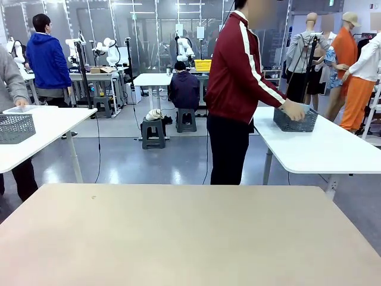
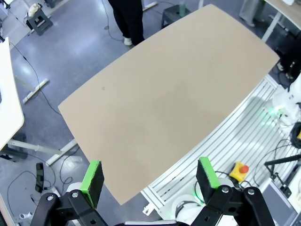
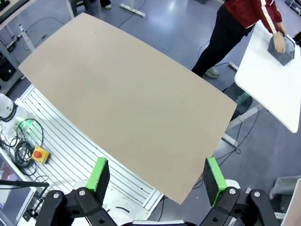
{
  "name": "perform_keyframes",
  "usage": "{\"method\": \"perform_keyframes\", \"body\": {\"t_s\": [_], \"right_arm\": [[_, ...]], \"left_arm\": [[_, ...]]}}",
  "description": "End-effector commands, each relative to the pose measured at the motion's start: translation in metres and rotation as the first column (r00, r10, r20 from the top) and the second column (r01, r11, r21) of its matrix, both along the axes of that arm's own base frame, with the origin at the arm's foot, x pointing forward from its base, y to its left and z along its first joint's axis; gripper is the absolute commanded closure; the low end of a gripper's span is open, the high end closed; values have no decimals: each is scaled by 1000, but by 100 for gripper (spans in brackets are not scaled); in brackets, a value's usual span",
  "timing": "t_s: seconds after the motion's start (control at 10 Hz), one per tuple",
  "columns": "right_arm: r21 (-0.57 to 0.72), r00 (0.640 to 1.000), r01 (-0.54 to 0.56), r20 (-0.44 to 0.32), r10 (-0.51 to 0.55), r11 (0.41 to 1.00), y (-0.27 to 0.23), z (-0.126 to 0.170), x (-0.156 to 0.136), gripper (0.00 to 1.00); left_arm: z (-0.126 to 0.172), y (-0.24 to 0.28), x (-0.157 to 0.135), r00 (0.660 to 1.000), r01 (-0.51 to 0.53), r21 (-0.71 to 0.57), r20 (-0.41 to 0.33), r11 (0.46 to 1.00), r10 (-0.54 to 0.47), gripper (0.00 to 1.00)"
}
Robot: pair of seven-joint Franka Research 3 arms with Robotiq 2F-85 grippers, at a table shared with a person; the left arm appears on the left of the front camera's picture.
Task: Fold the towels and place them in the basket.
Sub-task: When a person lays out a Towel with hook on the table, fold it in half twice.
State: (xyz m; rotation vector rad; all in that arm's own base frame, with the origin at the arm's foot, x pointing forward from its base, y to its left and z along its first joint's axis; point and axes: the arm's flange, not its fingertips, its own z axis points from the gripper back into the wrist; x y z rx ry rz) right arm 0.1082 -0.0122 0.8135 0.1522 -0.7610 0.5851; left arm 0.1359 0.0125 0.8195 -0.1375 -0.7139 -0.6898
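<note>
The towels are out of view. A dark grey lattice basket stands on a white side table at the right, with a hand of the person in the red jacket resting on its rim; the basket sits at the top right of the right wrist view. My left gripper hangs open high above the near edge of the tan table, nothing between its green pads. High over the same table, my right gripper is also open and holds nothing.
The tan table spans the foreground. Across it stands the person, turned to the white side table. Another white table at the left carries a second grey basket. An emergency-stop button lies on the slatted base.
</note>
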Motion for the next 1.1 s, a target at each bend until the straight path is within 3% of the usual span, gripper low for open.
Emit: {"method": "perform_keyframes", "body": {"t_s": [0.0,0.4,0.5,1.0], "right_arm": [[3,1000,-5,-27,5,1000,-3,7,-11,0],[-19,999,-7,-53,6,1000,-3,5,-12,0],[-9,1000,9,-29,-10,1000,-1,-3,-1,0],[-9,1000,9,-29,-10,1000,-1,-3,-1,0]], "left_arm": [[10,-3,-7,999,-22,3,-44,1000,22,0],[12,1,-13,998,-39,16,-53,999,40,0],[1,2,-4,999,-11,10,-30,1000,11,0],[1,2,-4,999,-11,10,-30,1000,11,0]]}}
